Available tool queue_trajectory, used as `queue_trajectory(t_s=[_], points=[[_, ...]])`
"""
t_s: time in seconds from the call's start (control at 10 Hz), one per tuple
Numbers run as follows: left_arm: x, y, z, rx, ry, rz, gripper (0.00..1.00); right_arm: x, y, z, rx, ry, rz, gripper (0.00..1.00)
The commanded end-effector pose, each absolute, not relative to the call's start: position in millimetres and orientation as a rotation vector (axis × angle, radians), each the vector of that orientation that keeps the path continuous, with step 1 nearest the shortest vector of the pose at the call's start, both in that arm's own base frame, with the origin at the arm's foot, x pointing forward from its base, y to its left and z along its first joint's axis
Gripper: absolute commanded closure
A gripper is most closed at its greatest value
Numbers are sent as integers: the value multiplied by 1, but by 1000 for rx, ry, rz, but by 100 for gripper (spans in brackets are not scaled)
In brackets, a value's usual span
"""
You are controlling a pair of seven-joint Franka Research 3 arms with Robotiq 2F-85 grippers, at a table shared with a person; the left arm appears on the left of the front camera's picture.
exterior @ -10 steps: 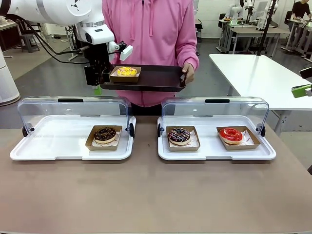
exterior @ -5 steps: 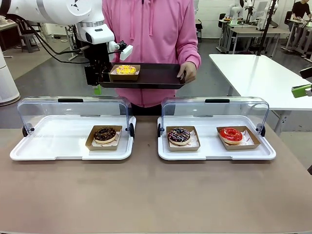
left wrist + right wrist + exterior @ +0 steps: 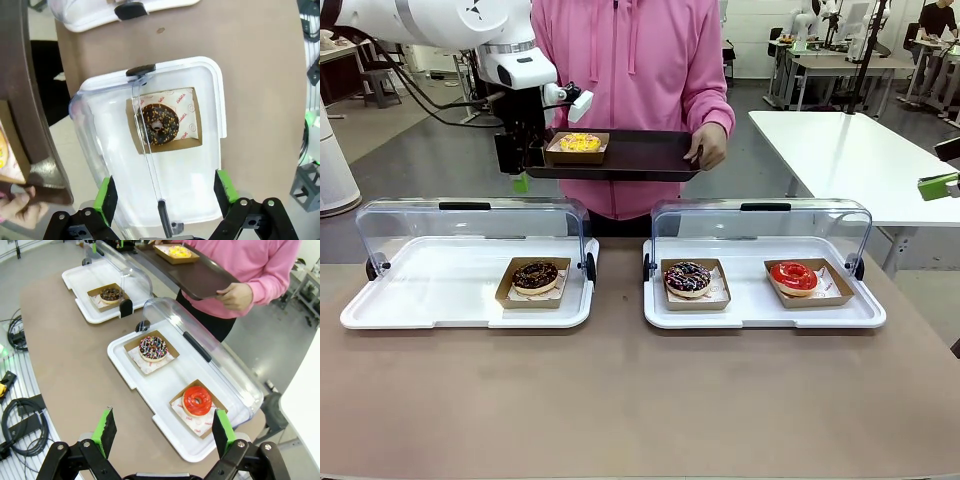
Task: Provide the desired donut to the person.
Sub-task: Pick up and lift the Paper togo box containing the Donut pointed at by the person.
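Note:
A yellow-iced donut (image 3: 579, 144) in a brown paper box rides on a dark tray (image 3: 640, 158) that the person (image 3: 630, 60) in a pink hoodie holds at chest height, one hand (image 3: 705, 150) on its right end. My left gripper (image 3: 523, 178) hangs open and empty at the tray's left end, pointing down. In the left wrist view the left gripper (image 3: 165, 195) looks down past the tray's edge (image 3: 22, 100) onto the chocolate donut (image 3: 159, 124). My right gripper (image 3: 164, 432) is open and empty, high off the table's right end.
Two white display cases with raised clear lids stand on the brown table. The left case (image 3: 420, 300) holds a chocolate donut (image 3: 535, 276). The right case (image 3: 750, 310) holds a sprinkled chocolate donut (image 3: 688, 278) and a red-glazed donut (image 3: 794, 276). A white table (image 3: 850, 150) stands behind.
The person has lifted the tray with the yellow donut slightly. Both grippers stay open and hardly move.

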State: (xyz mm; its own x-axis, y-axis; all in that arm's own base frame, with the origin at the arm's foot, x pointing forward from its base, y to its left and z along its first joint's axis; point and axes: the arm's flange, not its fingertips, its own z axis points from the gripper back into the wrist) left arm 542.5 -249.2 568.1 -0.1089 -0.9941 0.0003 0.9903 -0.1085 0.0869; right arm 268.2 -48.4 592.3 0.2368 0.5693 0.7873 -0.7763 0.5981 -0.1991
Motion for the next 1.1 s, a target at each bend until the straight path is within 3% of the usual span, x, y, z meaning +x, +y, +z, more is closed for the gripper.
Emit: queue_trajectory(t_s=[0.0,0.2,0.4,0.7,1.0], points=[[503,-245,607,107,28,-1406,0,268,-49,591,255,-947,944,0],[461,-193,606,-65,40,-1152,0,268,-49,591,255,-947,944,0],[408,-133,586,-163,-46,-959,0,268,-49,591,255,-947,944,0],[353,-46,564,-267,-239,-891,0,268,-49,591,255,-947,944,0],[332,6,536,-290,-423,-835,0,268,-49,591,255,-947,944,0]])
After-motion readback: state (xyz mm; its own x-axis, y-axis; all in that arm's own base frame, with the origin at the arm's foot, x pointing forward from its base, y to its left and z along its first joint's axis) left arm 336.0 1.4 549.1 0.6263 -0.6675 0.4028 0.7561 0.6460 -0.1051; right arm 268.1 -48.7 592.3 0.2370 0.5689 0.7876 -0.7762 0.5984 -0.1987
